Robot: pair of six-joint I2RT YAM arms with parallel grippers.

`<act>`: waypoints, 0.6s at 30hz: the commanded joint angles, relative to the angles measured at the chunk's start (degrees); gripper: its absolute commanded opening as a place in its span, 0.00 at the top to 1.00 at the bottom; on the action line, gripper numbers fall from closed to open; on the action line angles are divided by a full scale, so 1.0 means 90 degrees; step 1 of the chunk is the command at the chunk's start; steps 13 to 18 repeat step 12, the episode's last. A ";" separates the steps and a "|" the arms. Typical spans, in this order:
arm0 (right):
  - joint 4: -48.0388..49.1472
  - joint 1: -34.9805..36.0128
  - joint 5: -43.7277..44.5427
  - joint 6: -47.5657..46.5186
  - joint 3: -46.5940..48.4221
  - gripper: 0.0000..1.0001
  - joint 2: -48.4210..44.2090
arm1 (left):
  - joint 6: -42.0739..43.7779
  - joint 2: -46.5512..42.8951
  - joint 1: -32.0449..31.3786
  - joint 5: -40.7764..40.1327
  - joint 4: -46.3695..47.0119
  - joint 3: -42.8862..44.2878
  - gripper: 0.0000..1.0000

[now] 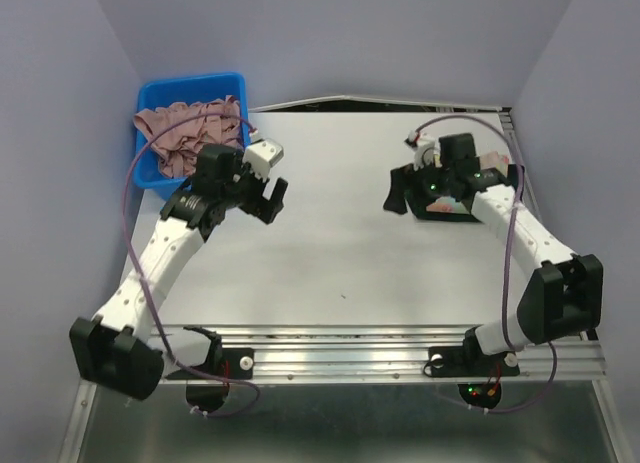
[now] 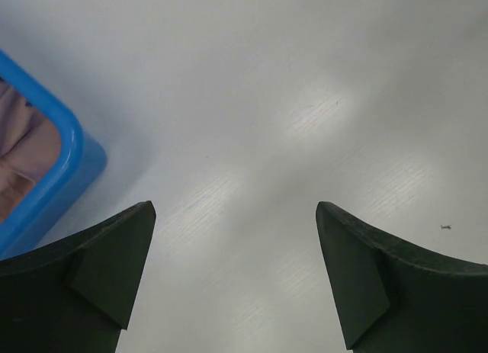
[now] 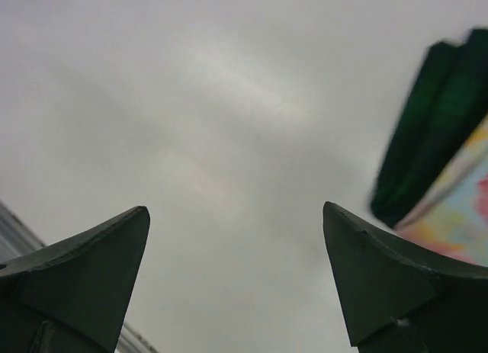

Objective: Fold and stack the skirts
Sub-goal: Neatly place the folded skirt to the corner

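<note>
A folded stack of two skirts lies at the right of the table, mostly hidden under my right arm in the top view (image 1: pixel 447 212). In the right wrist view the dark green plaid skirt (image 3: pixel 435 132) sits under the pale floral skirt (image 3: pixel 457 216), at the right edge. My right gripper (image 1: pixel 394 193) is open and empty just left of the stack, over bare table (image 3: pixel 236 216). My left gripper (image 1: pixel 272 203) is open and empty over bare table (image 2: pixel 236 216), right of the blue bin.
A blue plastic bin (image 1: pixel 150 173) stands at the back left and holds a heap of pinkish cloth (image 1: pixel 190 133); its corner shows in the left wrist view (image 2: pixel 69 147). Grey walls close in the table. A metal rail (image 1: pixel 380 348) runs along the near edge.
</note>
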 commanded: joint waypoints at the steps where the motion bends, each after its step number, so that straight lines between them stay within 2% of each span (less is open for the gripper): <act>1: 0.0011 0.0745 0.0336 -0.0141 -0.1358 0.00 -0.0578 | 0.0441 -0.1240 -0.0003 -0.0471 0.0162 -0.1307 0.01; 3: 0.0157 0.1047 0.0366 -0.0112 -0.1847 0.00 -0.0948 | 0.0325 -0.1583 0.0007 -0.0579 0.0249 -0.1950 0.02; 6: 0.0353 0.1292 0.0766 -0.0180 -0.2522 0.00 -0.1262 | 0.0061 -0.1409 0.0105 -0.0745 0.0348 -0.1798 0.02; 7: 0.0363 0.1351 0.0950 -0.0218 -0.2678 0.00 -0.1311 | 0.0002 -0.1340 0.0105 -0.0552 0.0357 -0.1817 0.01; 12: 0.0266 0.1351 0.1186 -0.0277 -0.2855 0.00 -0.1798 | 0.0001 -0.1252 0.0105 -0.0579 0.0621 -0.2130 0.02; 18: 0.0266 0.1351 0.1186 -0.0277 -0.2855 0.00 -0.1798 | 0.0001 -0.1252 0.0105 -0.0579 0.0621 -0.2130 0.02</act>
